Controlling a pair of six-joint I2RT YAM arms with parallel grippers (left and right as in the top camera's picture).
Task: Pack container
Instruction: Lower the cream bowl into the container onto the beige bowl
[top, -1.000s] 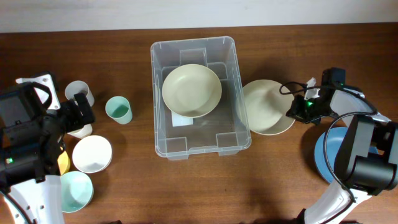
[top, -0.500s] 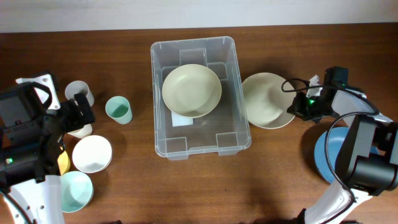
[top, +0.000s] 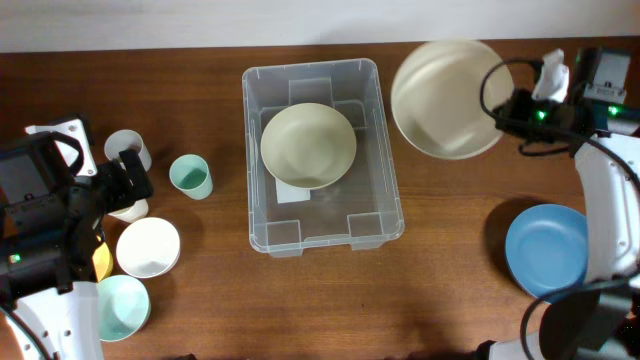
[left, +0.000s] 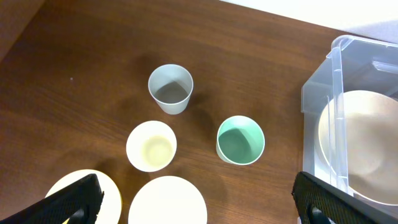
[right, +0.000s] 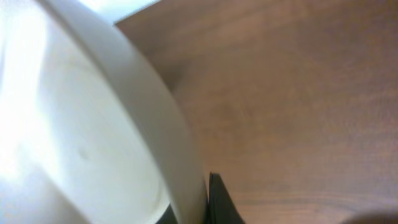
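The clear container (top: 262, 232) sits mid-table with one cream bowl (top: 308, 144) inside it; its corner and that bowl show in the left wrist view (left: 333, 68). My right gripper (top: 508, 112) is shut on the rim of a second cream bowl (top: 445, 98) and holds it raised, right of the container's far corner. In the right wrist view that bowl (right: 81, 130) fills the left side, pinched at the gripper (right: 202, 208). My left gripper (left: 198, 200) is open and empty above the cups at the left.
At the left stand a grey cup (top: 128, 150), a green cup (top: 190, 176), a cream cup (left: 151, 145), a white bowl (top: 148, 247), a pale green bowl (top: 122, 306) and a yellow plate (left: 68, 182). A blue plate (top: 545, 250) lies at the right front.
My right gripper has lifted the second cream bowl off the table and carried it up and toward the far side. The left arm has not moved.
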